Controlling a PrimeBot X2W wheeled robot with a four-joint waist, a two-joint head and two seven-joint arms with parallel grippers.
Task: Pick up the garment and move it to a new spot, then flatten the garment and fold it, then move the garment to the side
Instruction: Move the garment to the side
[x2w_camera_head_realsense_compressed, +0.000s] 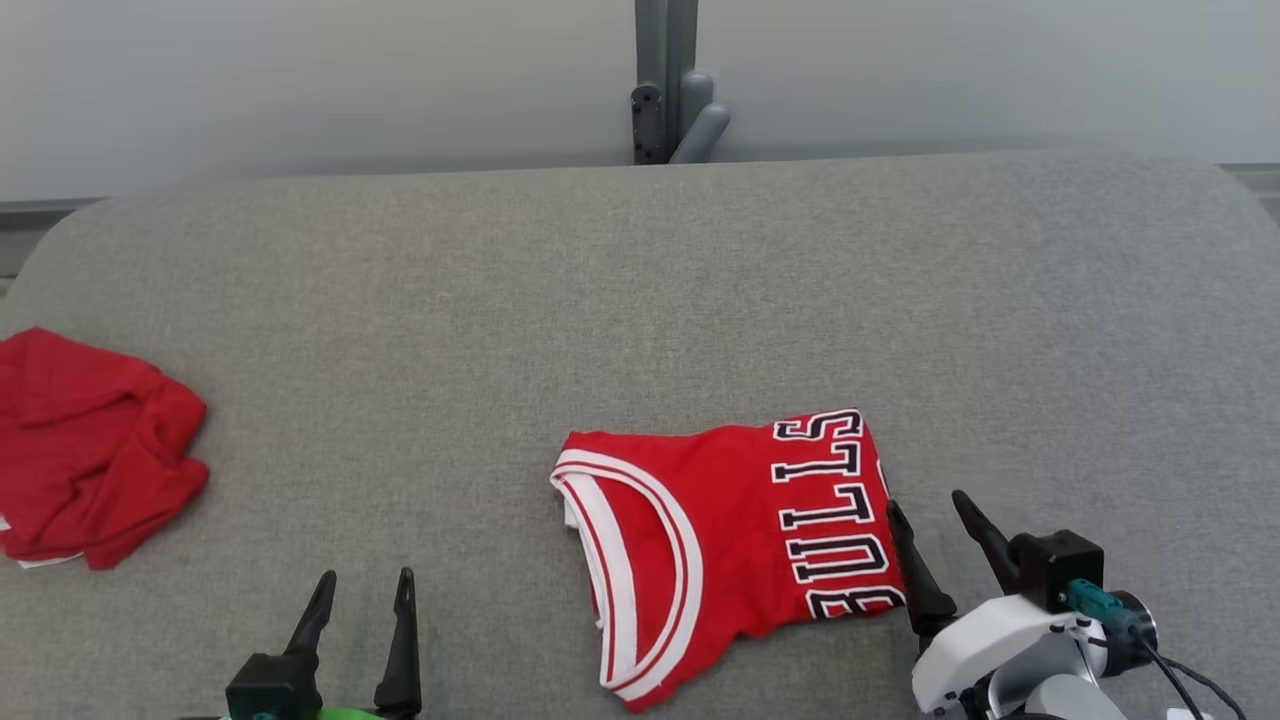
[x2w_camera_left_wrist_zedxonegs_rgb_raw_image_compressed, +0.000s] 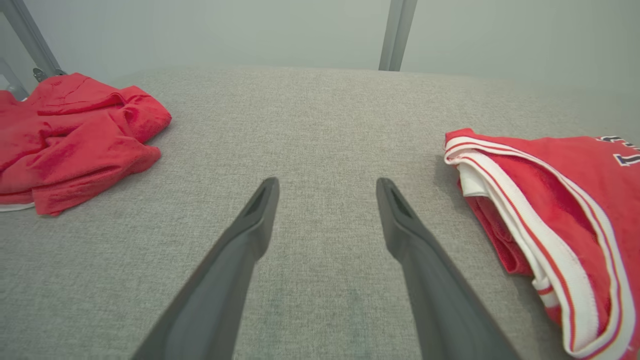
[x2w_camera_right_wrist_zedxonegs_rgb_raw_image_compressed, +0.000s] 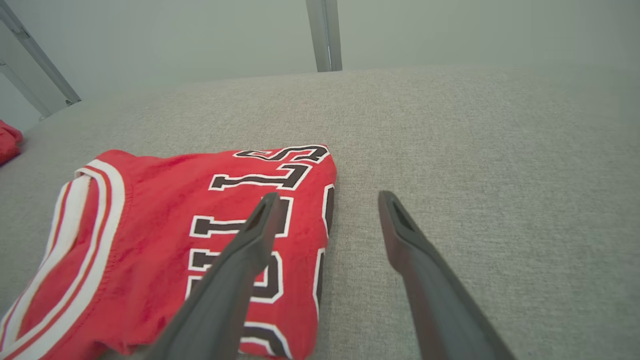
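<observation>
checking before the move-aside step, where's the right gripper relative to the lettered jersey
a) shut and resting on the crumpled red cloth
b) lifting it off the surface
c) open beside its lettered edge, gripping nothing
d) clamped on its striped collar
C: the right gripper has its fingers spread apart next to the lettered edge of the jersey, which lies folded flat on the grey surface.

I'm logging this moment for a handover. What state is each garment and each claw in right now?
jersey: folded, lying on the grey surface, lettering up.
crumpled red garment: bunched in a heap, not folded, at the left of the surface.
left claw: open, empty, above bare surface.
right claw: open, empty, at the jersey's lettered edge.
</observation>
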